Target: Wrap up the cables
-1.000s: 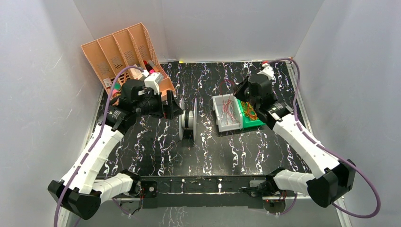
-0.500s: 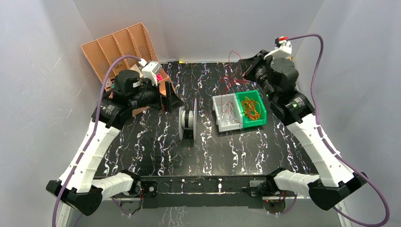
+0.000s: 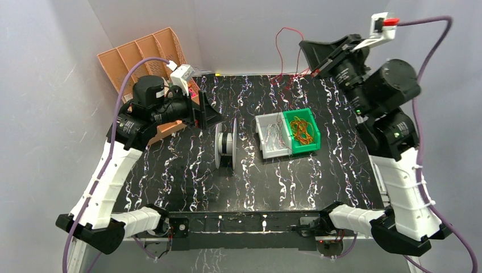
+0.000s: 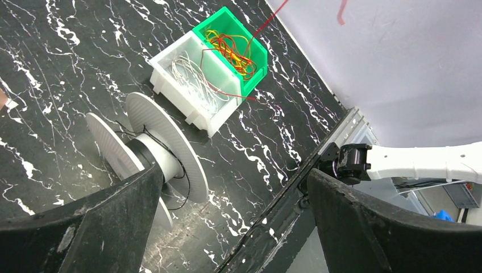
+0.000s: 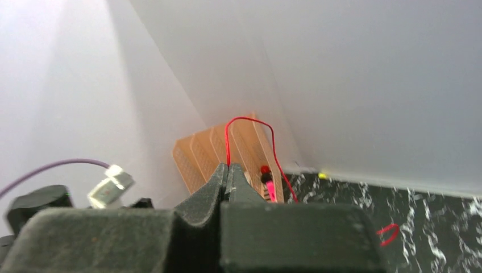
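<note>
My right gripper [image 3: 307,50] is raised high near the back wall and is shut on a thin red cable [image 3: 279,44]. The cable loops above the fingertips in the right wrist view [image 5: 250,120] and trails down toward the bins. In the left wrist view a red strand [image 4: 266,24] rises from the green bin [image 4: 236,42]. A white spool [image 3: 227,143] stands on its rims at mid table, left of the bins. My left gripper [image 3: 209,115] is open and empty, hovering just left of and above the spool [image 4: 145,153].
A white bin [image 3: 270,135] with pale wires adjoins the green bin [image 3: 302,129], which holds tangled orange, red and yellow wires. An orange file organizer [image 3: 145,60] leans at the back left behind the left arm. Grey walls enclose the table.
My right arm has risen from the bins up and toward the back wall, drawing the red cable out of the white bin. The left gripper has lifted slightly.
</note>
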Controlling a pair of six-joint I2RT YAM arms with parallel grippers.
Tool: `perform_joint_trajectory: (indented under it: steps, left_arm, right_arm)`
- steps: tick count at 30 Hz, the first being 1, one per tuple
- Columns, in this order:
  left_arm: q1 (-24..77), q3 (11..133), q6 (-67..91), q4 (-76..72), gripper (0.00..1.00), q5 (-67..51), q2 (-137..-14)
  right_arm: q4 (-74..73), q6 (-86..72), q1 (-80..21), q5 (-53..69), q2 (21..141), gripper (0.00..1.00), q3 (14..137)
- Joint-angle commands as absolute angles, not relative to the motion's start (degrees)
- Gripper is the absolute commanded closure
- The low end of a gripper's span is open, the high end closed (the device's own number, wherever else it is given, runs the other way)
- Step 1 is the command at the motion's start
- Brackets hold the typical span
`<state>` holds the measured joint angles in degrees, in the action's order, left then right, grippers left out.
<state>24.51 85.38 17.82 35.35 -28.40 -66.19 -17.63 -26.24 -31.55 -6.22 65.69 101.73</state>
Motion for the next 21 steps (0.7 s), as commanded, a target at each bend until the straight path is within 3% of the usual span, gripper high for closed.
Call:
perform_joint_trajectory:
  steps: [1, 10, 17, 21]
  left_arm:
    - [24.7, 86.9, 18.2, 33.9, 0.02, -31.2, -65.6]
    - [24.7, 81.3, 19.1, 30.6, 0.02, -32.6, -64.1]
    - [24.7, 78.9, 19.6, 27.5, 0.02, -36.8, -63.4]
    - [24.7, 76.6, 21.0, 21.5, 0.02, -45.5, -63.1]
  right_arm:
    - [-15.2, -23.9, -31.5, -1.8, 66.0, 1.0, 110.1]
    - [-13.7, -27.2, -31.4, 3.6, 69.4, 1.0, 120.2]
    - [-8.7, -32.4, -31.5, 8.6, 65.4, 1.0, 111.6]
    - [-7.0, -35.5, -31.5, 12.2, 63.9, 1.0, 108.1]
